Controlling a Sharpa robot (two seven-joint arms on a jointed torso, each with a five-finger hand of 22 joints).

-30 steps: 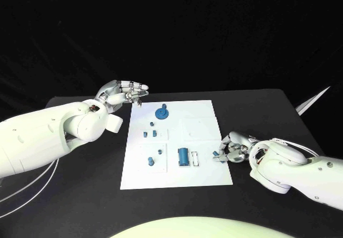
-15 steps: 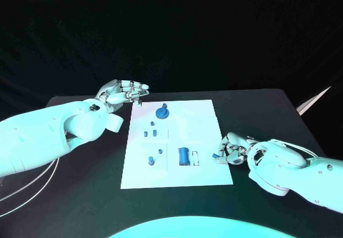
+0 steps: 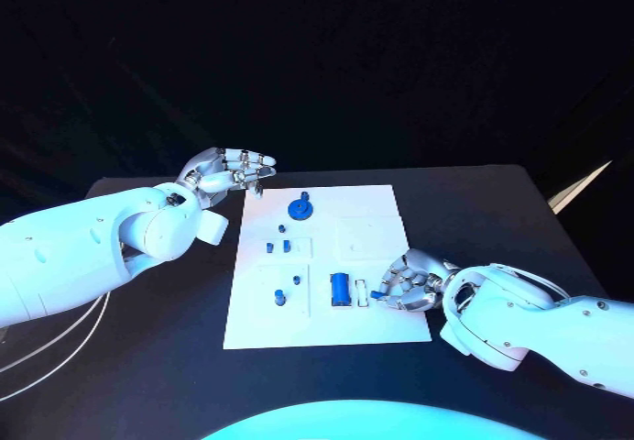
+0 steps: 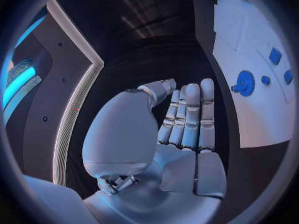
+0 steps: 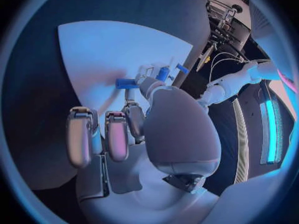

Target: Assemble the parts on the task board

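Two hands: split roles.
Right hand (image 3: 407, 284): pinches small blue part (image 3: 379, 294) over task board (image 3: 370, 215), likely for insertion.
Left hand (image 3: 233, 170): fingers curled, empty, parked clear.

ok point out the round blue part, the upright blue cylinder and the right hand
round blue part (image 3: 302, 210), head view, on its flat disc face
upright blue cylinder (image 3: 340, 290), head view, mid-body
right hand (image 3: 409, 282), head view, middle of the hand over the board's right edge

Dim room, blue-cyan light from above. Board (image 3: 323, 266) is brightest, arms glare mildly, tabletop (image 3: 502, 211) and background near black. Soft shadows beside the hands. Both wrist views: heavy fisheye bending, dark vignette, near fingers slightly soft.
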